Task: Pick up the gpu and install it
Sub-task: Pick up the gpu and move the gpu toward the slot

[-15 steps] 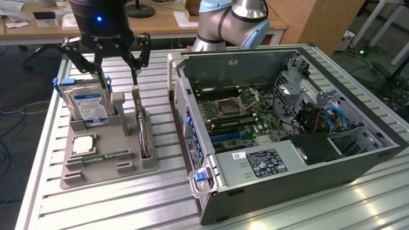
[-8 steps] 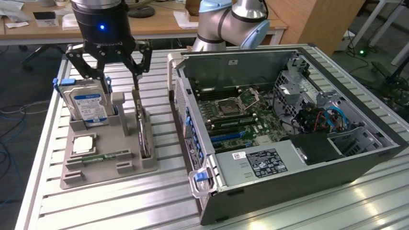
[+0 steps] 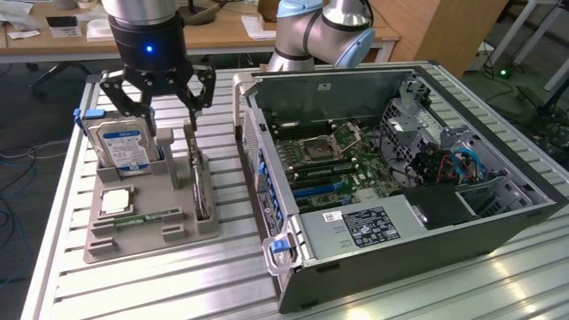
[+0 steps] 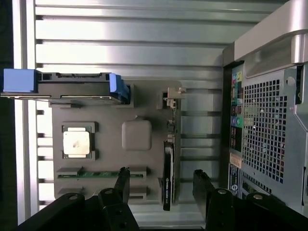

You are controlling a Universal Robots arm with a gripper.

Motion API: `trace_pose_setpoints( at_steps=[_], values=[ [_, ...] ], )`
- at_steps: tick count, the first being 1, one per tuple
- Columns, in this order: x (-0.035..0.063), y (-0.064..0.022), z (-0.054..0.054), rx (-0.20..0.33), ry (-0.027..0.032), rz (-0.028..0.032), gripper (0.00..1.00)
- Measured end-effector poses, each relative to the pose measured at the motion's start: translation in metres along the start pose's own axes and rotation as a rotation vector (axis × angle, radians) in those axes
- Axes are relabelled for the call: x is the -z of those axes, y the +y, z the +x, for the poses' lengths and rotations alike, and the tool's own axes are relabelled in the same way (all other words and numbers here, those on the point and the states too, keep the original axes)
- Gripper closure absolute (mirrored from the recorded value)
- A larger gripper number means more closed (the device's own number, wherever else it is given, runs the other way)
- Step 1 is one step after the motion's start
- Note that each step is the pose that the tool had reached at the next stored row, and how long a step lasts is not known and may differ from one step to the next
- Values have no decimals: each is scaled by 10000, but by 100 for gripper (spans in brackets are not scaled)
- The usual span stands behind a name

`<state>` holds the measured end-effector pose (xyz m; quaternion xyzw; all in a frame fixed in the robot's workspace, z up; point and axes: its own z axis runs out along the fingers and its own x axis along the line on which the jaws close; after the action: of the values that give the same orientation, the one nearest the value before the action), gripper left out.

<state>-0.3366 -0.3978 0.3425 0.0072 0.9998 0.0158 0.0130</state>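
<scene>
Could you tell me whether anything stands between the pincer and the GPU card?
Nothing visible does: the open black pincer hangs over the thin dark GPU card, which stands on edge in the grey plastic holder, one finger either side.

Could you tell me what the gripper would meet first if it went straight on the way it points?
Probably the gpu, standing on edge in the grey holder: the open gripper points down with the card between its fingers, though depth is unclear.
</scene>
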Motion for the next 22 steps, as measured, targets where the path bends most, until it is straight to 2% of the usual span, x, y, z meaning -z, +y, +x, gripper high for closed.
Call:
trace_pose_setpoints(
  at_steps=[8,13,22],
  values=[
    [-100,-48,-43,-22,-9,13,36],
    [-135,-138,-63,-23,-10,12,36],
    [-298,-151,-81,-62,-11,13,36]
  ],
)
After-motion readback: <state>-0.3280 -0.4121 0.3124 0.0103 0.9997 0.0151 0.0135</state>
